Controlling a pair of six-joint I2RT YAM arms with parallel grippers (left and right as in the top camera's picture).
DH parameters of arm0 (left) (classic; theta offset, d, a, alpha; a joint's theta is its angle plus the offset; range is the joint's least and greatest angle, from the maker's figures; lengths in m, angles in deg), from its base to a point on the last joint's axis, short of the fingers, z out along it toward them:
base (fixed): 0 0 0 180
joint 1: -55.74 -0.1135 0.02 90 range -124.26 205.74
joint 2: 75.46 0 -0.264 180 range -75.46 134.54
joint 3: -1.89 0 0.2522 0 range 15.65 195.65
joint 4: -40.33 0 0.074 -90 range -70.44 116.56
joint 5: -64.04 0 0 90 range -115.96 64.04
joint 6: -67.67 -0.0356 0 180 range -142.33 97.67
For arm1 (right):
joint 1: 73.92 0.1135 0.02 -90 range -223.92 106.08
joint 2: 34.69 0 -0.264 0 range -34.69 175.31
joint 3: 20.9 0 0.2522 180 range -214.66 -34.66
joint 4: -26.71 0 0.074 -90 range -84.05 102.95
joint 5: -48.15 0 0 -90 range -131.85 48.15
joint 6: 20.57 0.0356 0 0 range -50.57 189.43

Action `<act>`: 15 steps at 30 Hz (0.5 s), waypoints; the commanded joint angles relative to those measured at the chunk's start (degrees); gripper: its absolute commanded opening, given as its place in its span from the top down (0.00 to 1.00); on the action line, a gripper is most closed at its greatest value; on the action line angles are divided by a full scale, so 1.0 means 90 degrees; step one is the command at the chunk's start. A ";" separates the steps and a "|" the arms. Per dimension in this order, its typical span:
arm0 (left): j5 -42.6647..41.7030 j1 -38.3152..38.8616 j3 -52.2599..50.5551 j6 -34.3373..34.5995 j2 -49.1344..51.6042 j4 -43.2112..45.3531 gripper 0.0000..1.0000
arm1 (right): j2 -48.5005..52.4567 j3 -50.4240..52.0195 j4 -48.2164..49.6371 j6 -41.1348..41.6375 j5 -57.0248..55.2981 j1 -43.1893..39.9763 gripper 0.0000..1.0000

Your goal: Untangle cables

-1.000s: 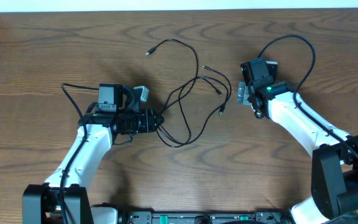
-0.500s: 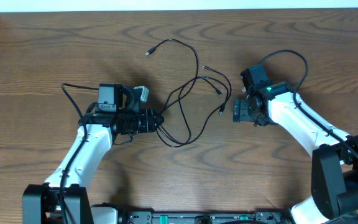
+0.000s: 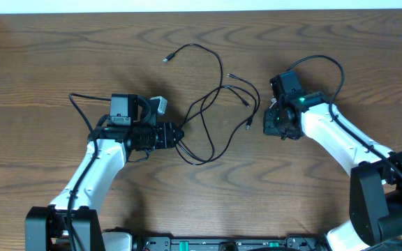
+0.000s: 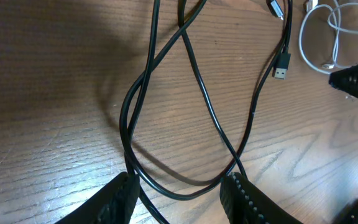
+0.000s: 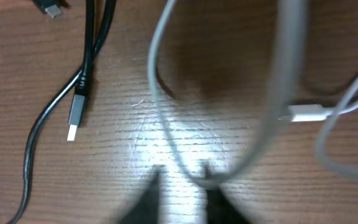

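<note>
Nearest us, the left end effector (image 4: pixel 179 194) stood with jaws apart astride a loop of the black cords (image 4: pixel 128 106) on the worktop (image 3: pixel 47 56). At their 3 o'clock, the right end effector (image 5: pixel 188 186) looked clamped on the white cord (image 5: pixel 156 99). We judged the separating step underway; next, draw it gently toward 3 o'clock.

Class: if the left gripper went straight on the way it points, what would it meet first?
The looped black cable: its bend lies at the left gripper, between its open fingers, though height is unclear.
</note>
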 commanded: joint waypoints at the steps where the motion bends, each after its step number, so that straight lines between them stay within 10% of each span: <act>1: 0.0068 0.0007 0.0102 0.0051 -0.0044 -0.0010 0.51 | -0.0158 0.0024 0.0002 0.0019 0.0058 -0.0012 0.99; 5: 0.0068 0.0007 0.0102 0.0051 -0.0044 -0.0010 0.51 | -0.0158 0.0022 0.0005 0.0002 0.0056 -0.0015 0.96; 7: 0.0068 0.0007 0.0102 0.0051 -0.0044 -0.0010 0.51 | -0.0158 0.0022 0.0002 0.0002 0.0056 -0.0012 0.44; 9: 0.0068 0.0007 0.0102 0.0051 -0.0044 -0.0010 0.51 | -0.0158 0.0024 0.0000 0.0002 0.0053 -0.0015 0.20; 15: 0.0068 0.0007 0.0102 0.0051 -0.0044 -0.0010 0.51 | -0.0158 0.0024 -0.0070 0.0002 -0.0078 -0.0015 0.04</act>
